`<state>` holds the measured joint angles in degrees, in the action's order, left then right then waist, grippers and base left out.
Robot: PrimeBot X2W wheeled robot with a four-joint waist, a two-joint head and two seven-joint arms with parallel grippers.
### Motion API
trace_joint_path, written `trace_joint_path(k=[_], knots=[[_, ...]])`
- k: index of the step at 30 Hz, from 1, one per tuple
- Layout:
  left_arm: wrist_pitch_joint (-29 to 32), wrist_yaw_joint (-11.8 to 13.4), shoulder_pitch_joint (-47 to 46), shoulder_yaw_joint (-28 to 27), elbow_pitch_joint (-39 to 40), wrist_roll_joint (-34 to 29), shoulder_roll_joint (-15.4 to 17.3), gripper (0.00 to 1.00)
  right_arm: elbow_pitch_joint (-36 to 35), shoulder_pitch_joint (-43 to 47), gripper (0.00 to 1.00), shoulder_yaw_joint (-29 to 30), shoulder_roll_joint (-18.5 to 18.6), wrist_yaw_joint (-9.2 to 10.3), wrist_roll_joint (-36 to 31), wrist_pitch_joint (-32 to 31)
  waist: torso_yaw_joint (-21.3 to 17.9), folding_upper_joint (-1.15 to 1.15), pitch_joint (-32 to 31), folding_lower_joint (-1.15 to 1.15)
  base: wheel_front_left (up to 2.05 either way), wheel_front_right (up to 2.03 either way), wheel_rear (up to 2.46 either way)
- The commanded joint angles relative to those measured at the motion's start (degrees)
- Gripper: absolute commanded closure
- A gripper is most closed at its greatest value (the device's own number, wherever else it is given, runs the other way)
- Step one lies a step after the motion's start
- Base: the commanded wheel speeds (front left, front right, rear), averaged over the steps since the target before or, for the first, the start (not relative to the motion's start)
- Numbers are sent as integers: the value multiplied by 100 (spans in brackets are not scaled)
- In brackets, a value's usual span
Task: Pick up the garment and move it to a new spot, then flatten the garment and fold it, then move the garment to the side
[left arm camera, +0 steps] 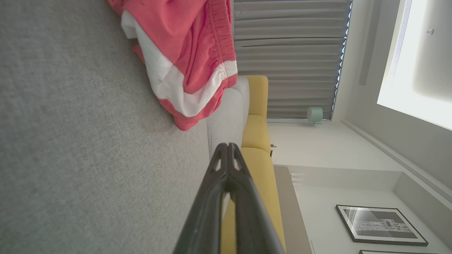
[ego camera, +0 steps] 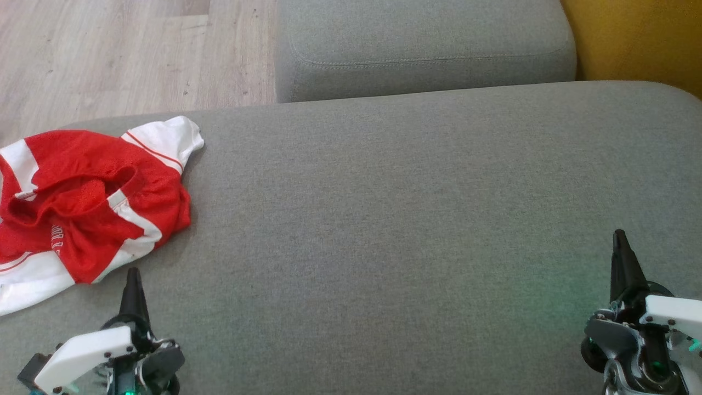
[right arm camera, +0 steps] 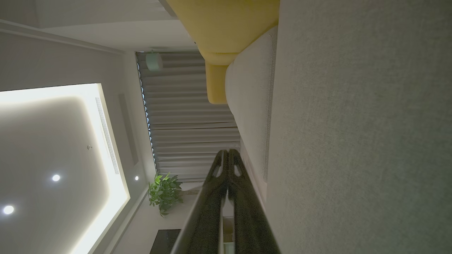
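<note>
- Your left gripper [ego camera: 133, 280] is clenched and holds nothing, just beside the garment [ego camera: 82, 203].
- Your right gripper [ego camera: 621, 244] is clenched too.
- The garment lies crumpled at the sofa's [ego camera: 411, 219] left end.

Big grey fabric cushion [ego camera: 417, 208] takes up most of the shot. Crumpled red and white garment [ego camera: 88, 203] lies near its left edge.

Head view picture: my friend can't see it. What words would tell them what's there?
A crumpled red and white garment lies untouched at the left end of a wide grey cushion. The robot's left gripper and right gripper sit shut at the bottom corners, fingers pointing up. Behind are another grey cushion, wooden floor and something yellow.
</note>
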<state>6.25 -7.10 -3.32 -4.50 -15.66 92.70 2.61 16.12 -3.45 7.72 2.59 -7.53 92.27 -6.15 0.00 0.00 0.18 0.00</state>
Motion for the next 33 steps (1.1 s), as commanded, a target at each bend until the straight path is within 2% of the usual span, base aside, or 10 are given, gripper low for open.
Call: trace_joint_path(k=[1, 33], knots=[[22, -39, -286, -200, 163, -51, 27, 100, -210, -273, 100, -122, 29, 4, -8, -32, 0, 0, 0, 0, 0, 0, 0], [22, -39, -286, -200, 163, -51, 27, 100, -210, -273, 100, -122, 29, 4, -8, -32, 0, 0, 0, 0, 0, 0, 0]])
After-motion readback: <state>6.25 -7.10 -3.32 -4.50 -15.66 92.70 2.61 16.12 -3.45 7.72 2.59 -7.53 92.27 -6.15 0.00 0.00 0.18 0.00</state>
